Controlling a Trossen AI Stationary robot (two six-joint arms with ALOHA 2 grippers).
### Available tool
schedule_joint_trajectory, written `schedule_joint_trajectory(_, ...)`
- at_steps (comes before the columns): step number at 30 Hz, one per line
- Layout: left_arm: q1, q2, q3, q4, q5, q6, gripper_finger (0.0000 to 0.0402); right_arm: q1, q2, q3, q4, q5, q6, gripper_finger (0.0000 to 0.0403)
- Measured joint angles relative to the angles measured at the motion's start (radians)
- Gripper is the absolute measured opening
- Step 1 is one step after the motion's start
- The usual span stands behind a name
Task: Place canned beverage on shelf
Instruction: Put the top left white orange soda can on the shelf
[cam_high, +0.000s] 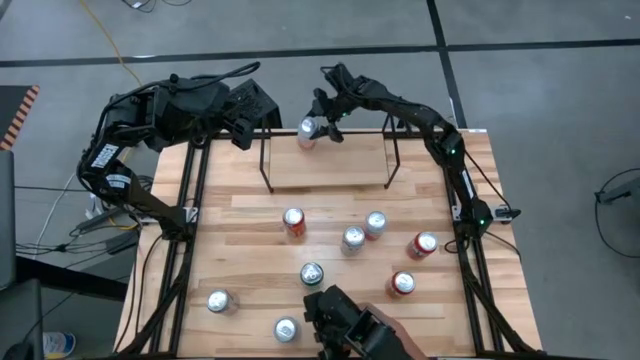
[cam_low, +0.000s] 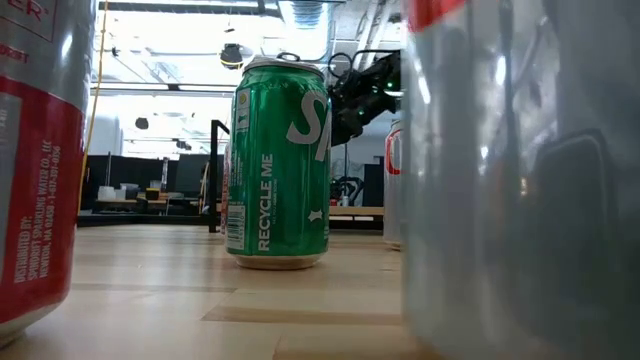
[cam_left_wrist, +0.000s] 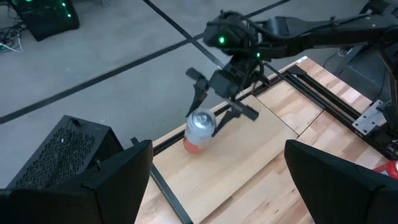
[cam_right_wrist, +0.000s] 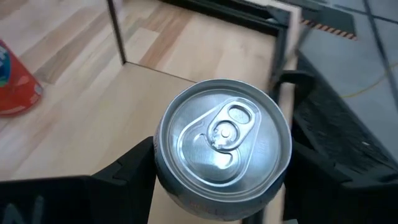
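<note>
Right gripper (cam_high: 318, 122) up at the far edge of the table, over the back left corner of the shelf (cam_high: 326, 172), fingers on either side of a silver can (cam_high: 308, 131). Wrist camera looking straight down on the can's pull-tab top (cam_right_wrist: 222, 142), one dark finger at each flank, pinching the can upright. From the left wrist view, same story: can (cam_left_wrist: 200, 127) between the right gripper's fingers (cam_left_wrist: 219, 106), its reddish bottom at or just above the wood floor of the shelf (cam_left_wrist: 249, 162) — touching or hovering, hard to say.

Left gripper (cam_high: 252, 103) parked off the table's far left corner, fingers spread wide, nothing between them.

Progress, judging by the layout: delivery nearly there for this one can. Carried to the shelf, lined up near the corner, not yet let go. Left to do: settle it flat, open the fingers, back away without knocking it.

No other can standing on the shelf floor as far as the overhead shows. Plenty waiting on the tabletop: a green can (cam_low: 277, 160) close to the low camera, red ones like the can at right (cam_high: 422, 244), and silver ones like the can near the left front (cam_high: 219, 301).
</note>
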Motion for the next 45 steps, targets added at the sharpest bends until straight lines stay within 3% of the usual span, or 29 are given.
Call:
schedule_joint_trajectory(24,0.0,0.0,0.0,-0.001,0.036,0.0,0.0348,0.032,0.001,0.001,-0.034,0.157,0.042,0.0311)
schedule_joint_trajectory(45,0.0,0.0,0.0,-0.009,0.046,-0.013,0.0348,0.055,-0.001,0.002,-0.045,0.19,0.006,0.0313)
